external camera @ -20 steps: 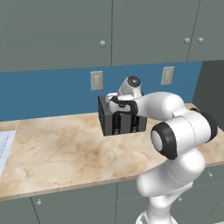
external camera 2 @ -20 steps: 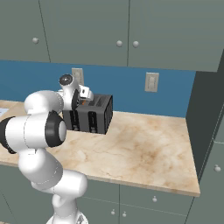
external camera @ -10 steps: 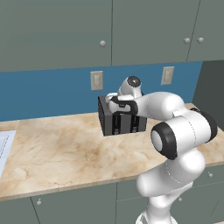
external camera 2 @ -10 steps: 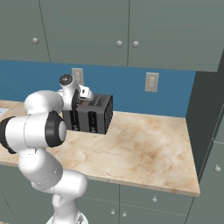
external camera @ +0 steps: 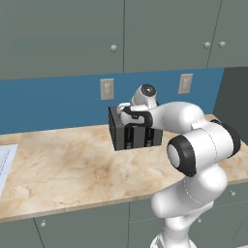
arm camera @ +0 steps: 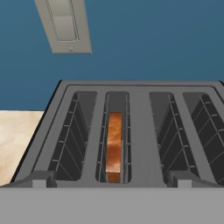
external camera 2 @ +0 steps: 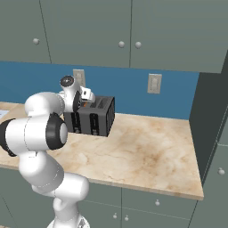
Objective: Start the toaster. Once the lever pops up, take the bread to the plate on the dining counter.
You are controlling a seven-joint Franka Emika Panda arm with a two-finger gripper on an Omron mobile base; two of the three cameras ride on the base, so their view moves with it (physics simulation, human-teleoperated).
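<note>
Marble-look counter (external camera: 72,167) runs under grey-green wall cabinets (external camera: 63,36), with a blue backsplash (external camera: 48,104) between them; the landmark for everything below is the toaster (external camera: 133,133), which stands on that counter toward its back edge.

Nearest the cameras, the arm's big white elbow (external camera: 203,147) hangs in front of the toaster and out over the counter's front edge, with base cabinets (external camera 2: 156,207) beneath. In the left base view a pale sheet (external camera: 5,162) lies on the counter well to the left of the toaster, cut by the picture's edge.

Next comes the toaster itself, dark grey, with its black lever panels facing forward in the right base view (external camera 2: 91,118). The gripper (external camera: 131,112) sits right above the toaster's top, at its front. Its fingertips cannot be made out in the base views, but its jaws stand at their widest, and nothing is seen between them.

In the hand view, four wire-lined slots open in the toaster's top (arm camera: 140,92). The bread (arm camera: 114,146) stands upright on edge in the second slot from the left, sunk low inside the toaster, its brown crust toward the camera.

Behind the toaster, two pale wall outlets sit on the backsplash: one (external camera 2: 79,78) just behind its left end, the other (external camera 2: 154,83) well to its right. A dark tall panel (external camera 2: 211,133) closes the counter at the far right of the toaster.
</note>
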